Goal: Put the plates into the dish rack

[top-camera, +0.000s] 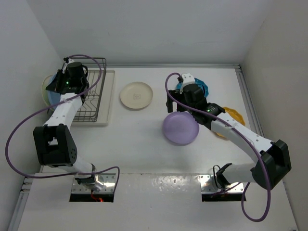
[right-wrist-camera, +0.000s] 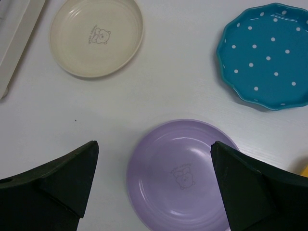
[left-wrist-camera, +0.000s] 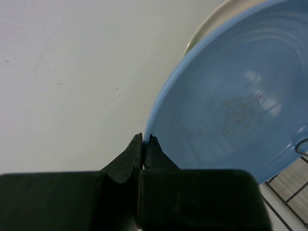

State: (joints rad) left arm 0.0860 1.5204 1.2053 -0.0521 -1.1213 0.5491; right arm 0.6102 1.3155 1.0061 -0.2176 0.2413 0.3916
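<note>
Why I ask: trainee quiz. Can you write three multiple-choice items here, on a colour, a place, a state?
1. The left tool grips a plate coloured: A orange; B light blue; C teal.
2. The lavender plate lies: A under the right tool; B in the left tool; C atop another plate.
3. The right tool is: A open; B shut on a plate; C shut, empty.
Key: B, it pinches the light blue plate; A, seen right below it; A, jaws wide apart.
</note>
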